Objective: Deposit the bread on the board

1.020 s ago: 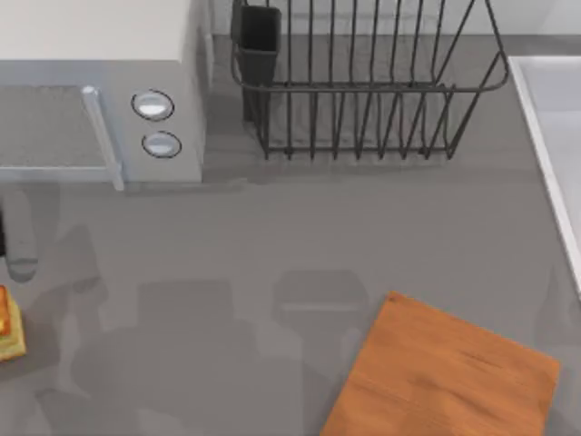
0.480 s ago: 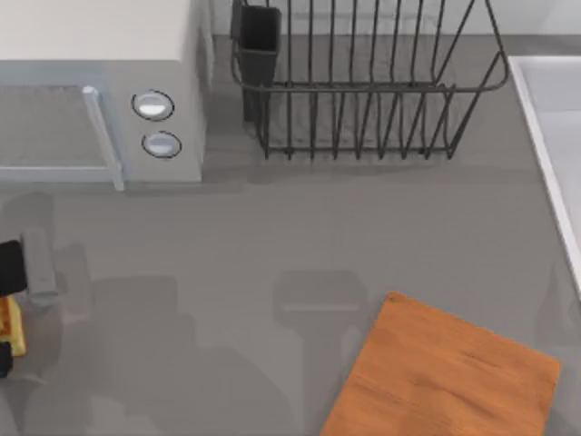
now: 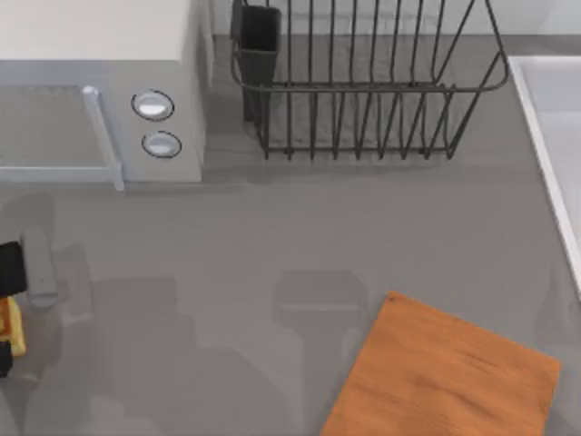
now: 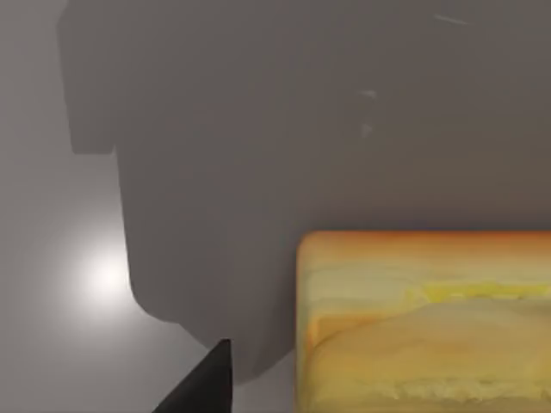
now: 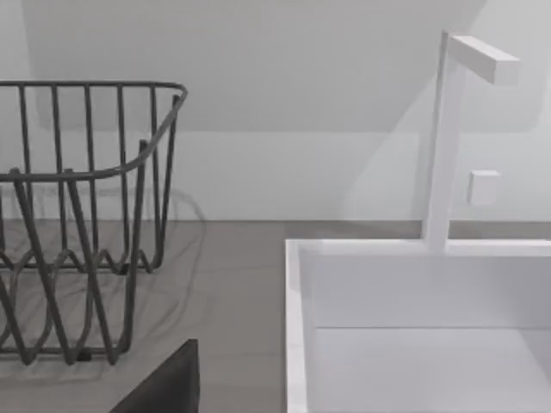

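Countertop [image 3: 272, 245]: grey, runs across your whole top view.

Microwave [image 3: 100, 91]: top-left corner, pale body, door w/ bar handle [image 3: 103, 136], two round knobs [image 3: 152, 105] on its right panel.

Dish rack [image 3: 363, 82]: dark wire, top centre, just right of the microwave. Dark cup-like holder [image 3: 259, 36] at its left end. Right wrist view catches the rack [image 5: 77, 215] too.

Sink [image 3: 554, 154]: white, along the right edge. In the right wrist view you see the basin [image 5: 413, 327] and a white faucet [image 5: 448, 138] standing behind it.

Board [image 3: 445, 377]: orange-brown wood, grain visible, lower right, turned at an angle, bottom edge cut off by the frame. Nothing on it.

Left gripper [image 3: 11, 300]: at the far left edge of the top view, about mid-height, grey and black parts partly out of frame. Well apart from the board. Can't tell from your views whether it's spread or pinched.

Bread [image 3: 11, 325]: thin sliver of yellow-orange at the far left edge, right at the left gripper. Left wrist view has it close up [image 4: 426, 323], golden w/ orange toasted edge, over grey countertop; one dark fingertip [image 4: 207, 387] just beside it. Contact not clear.

Right arm: a dark bit of it [image 5: 168, 387] low in the right wrist view, camera facing rack and sink.
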Available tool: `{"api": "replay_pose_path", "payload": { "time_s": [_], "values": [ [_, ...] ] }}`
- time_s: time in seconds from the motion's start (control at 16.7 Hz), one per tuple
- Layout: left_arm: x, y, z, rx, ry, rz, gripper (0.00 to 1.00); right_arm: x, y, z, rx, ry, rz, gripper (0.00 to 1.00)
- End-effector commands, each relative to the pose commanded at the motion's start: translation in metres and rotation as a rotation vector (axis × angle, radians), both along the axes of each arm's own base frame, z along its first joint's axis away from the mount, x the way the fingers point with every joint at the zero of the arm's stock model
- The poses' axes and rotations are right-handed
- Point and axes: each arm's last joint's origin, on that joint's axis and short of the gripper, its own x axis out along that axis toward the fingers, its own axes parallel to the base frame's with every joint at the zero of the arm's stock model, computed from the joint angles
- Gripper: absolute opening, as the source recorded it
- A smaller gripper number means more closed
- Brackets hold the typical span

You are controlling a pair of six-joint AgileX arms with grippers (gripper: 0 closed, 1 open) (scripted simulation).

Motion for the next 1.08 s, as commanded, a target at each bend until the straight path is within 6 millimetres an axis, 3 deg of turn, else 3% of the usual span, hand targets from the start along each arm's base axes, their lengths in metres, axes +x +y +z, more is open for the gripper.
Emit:
{"api": "replay_pose_path", "payload": {
  "time_s": [0.42, 0.9, 1.08],
  "values": [
    [0.0, 0.0, 0.0, 0.0, 0.0, 0.0, 0.02, 0.0, 0.0, 0.0, 0.0, 0.0, 0.0, 1.0],
    [0.0, 0.0, 0.0, 0.0, 0.0, 0.0, 0.0, 0.0, 0.0, 0.0, 0.0, 0.0, 0.0, 1.0],
    [0.0001, -0.0005, 0.0086, -0.004, -0.001, 0.005, 0.0, 0.0, 0.0, 0.0, 0.0, 0.0, 0.0, 1.0]
  ]
}}
